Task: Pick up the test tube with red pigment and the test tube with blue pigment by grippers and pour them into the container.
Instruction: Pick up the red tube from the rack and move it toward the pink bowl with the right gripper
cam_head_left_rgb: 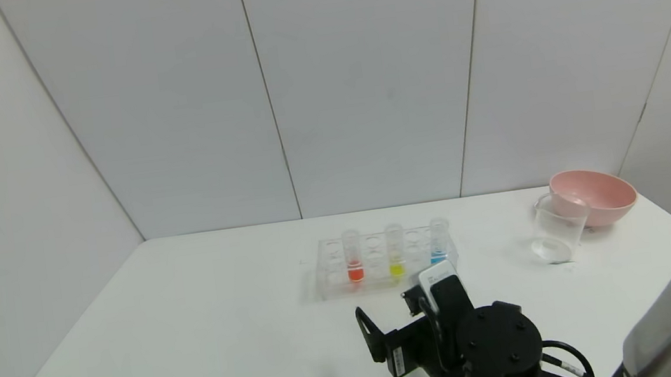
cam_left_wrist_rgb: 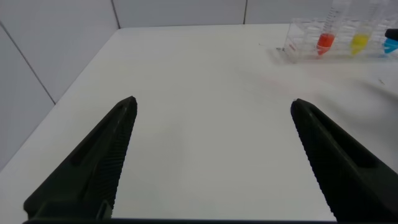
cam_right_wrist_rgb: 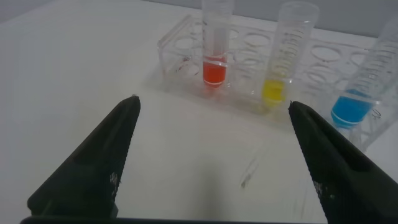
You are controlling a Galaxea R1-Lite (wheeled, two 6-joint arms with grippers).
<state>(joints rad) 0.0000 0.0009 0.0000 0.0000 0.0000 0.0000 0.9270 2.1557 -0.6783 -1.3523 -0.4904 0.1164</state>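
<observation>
The test tube with red pigment (cam_head_left_rgb: pixel 353 257) stands upright in the clear tube rack (cam_head_left_rgb: pixel 329 279) on the worktop (cam_head_left_rgb: pixel 199 333), a yellow-liquid tube (cam_head_left_rgb: pixel 395 251) beside it and the test tube with blue pigment (cam_head_left_rgb: pixel 438 241) at the rack's right end. The right hand (cam_right_wrist_rgb: pixel 211 158) hovers released just in front of the rack; the left hand (cam_left_wrist_rgb: pixel 211 155), also released, hangs over bare worktop well apart. Closing off-centre could catch the yellow tube or drag the light rack. The beaker (cam_head_left_rgb: pixel 557 228), apparently empty, stands against the pink bowl (cam_head_left_rgb: pixel 595 195).
</observation>
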